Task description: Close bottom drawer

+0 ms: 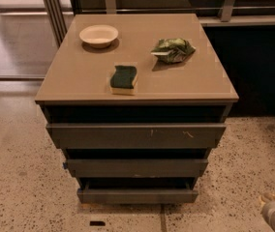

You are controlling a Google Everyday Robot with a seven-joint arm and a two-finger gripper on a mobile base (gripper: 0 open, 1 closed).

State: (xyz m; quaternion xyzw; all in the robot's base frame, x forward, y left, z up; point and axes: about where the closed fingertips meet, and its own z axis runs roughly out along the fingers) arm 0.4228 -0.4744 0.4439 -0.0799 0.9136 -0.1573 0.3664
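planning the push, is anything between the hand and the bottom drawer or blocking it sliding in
Nothing visible. The hand is low at the right edge, apart from the bottom drawer, with only floor between. The drawer's opening is dark; nothing shows sticking out.

Colours and patterns noted, cabinet and surroundings.
Counter (pixel 79 76) recorded as plain tan; bowl (pixel 99 35) cream; sponge (pixel 124 79) dark green over a yellow layer; crumpled bag (pixel 173 50) mottled green and white. Bottom drawer (pixel 137 195) and middle drawer (pixel 136 168) logged as plain dark grey-brown; top drawer (pixel 135 136) the same, with pale scratch marks. Floor (pixel 16 178) beige, dark-speckled. Pincer (pixel 268 198), at the lower right corner, seen pale grey with a yellowish tip.
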